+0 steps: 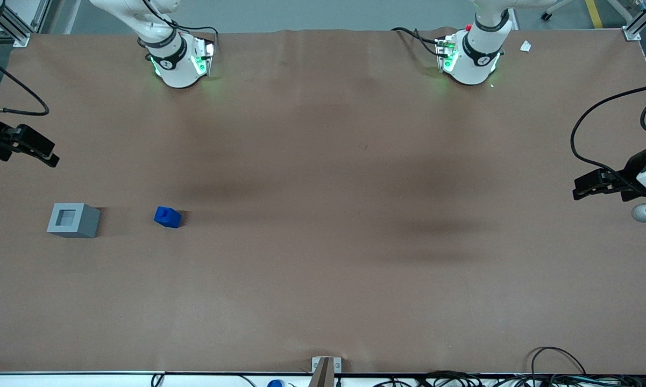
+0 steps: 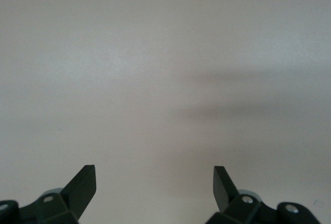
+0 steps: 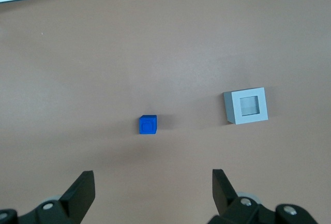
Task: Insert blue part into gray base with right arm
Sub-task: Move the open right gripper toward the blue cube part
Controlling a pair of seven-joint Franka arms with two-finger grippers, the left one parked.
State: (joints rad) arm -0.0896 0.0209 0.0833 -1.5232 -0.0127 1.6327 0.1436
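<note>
The blue part (image 1: 167,217) stands on the brown table, knob end up; it also shows in the right wrist view (image 3: 147,124). The gray base (image 1: 74,220) stands beside it, apart from it, toward the working arm's end of the table, with its square recess facing up (image 3: 246,106). My right gripper (image 1: 52,158) hangs above the table at the working arm's end, farther from the front camera than both blocks. It is open and empty (image 3: 153,175), and neither block is between its fingers.
The two arm bases (image 1: 177,64) (image 1: 470,59) stand at the table's edge farthest from the front camera. A small white scrap (image 1: 525,46) lies near the parked arm's base. A metal bracket (image 1: 326,368), a blue cap (image 1: 275,384) and cables line the nearest edge.
</note>
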